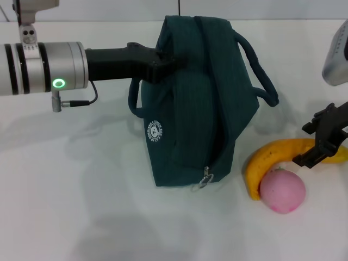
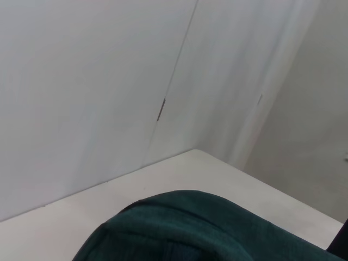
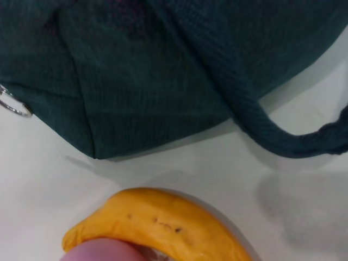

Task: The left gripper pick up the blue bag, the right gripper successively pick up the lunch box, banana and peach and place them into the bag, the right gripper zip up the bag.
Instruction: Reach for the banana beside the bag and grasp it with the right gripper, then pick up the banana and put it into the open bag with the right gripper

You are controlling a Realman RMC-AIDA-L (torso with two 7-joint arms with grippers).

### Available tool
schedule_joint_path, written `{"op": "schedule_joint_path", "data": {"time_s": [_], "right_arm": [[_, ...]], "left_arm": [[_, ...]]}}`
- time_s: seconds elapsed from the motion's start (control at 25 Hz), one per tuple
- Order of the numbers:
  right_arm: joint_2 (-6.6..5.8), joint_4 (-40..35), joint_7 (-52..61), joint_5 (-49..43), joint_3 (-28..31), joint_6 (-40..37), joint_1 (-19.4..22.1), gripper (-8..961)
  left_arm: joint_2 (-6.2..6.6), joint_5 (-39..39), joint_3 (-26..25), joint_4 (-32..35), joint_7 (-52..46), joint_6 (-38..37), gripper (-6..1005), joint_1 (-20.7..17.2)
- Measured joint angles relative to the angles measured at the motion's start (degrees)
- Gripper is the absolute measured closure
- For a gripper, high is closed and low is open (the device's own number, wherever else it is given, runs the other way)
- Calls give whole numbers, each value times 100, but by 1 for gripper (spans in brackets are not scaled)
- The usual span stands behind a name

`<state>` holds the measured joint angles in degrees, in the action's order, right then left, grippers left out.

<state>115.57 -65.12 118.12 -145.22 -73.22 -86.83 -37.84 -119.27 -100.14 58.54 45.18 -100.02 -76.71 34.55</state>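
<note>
From the head view you are seeing the left gripper (image 1: 163, 66), a black two-finger claw on a silver wrist with a green ring, reaching into the upper side of the dark teal fabric bag (image 1: 201, 103) with rope handles; its fingertips are buried in cloth, so you cannot tell how far they are closing. The bag is slumping softly on the white table (image 1: 81, 206), so expect it to sag and fold. The right gripper (image 1: 326, 138) is hanging spread above the curved yellow banana (image 1: 272, 157), which is touching the round pink peach (image 1: 283, 190); no lunch box is showing. The left wrist view is giving you only the bag's rounded top. The right wrist view is showing the banana (image 3: 163, 228) near the bag's corner; take it mid-length, gently, since it bruises easily.
</note>
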Motion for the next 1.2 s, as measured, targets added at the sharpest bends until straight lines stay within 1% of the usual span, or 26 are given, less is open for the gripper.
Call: {"op": "schedule_joint_path", "data": {"time_s": [0.28, 0.56, 0.76, 0.8, 0.88, 1.16, 1.2], "right_arm": [[1, 0, 8, -5, -301, 211, 51, 144], [9, 11, 9, 15, -319, 226, 56, 165], [5, -123, 8, 79, -220, 313, 227, 332], [6, -174, 8, 86, -158, 346, 281, 365], [8, -296, 2, 178, 72, 378, 411, 538], [-23, -806, -101, 630, 1216, 383, 1013, 537], [-23, -806, -101, 630, 1216, 383, 1013, 537]], "left_arm": [[0, 4, 0, 0, 0, 30, 963, -1], [4, 4, 0, 0, 0, 34, 963, -2], [12, 3, 0, 0, 0, 34, 963, -13], [14, 2, 0, 0, 0, 33, 963, -15], [19, 2, 0, -1, 0, 34, 963, -16], [32, 101, 0, 3, 2, 5, 964, -65], [33, 155, 0, 2, 14, -4, 964, -72]]}}
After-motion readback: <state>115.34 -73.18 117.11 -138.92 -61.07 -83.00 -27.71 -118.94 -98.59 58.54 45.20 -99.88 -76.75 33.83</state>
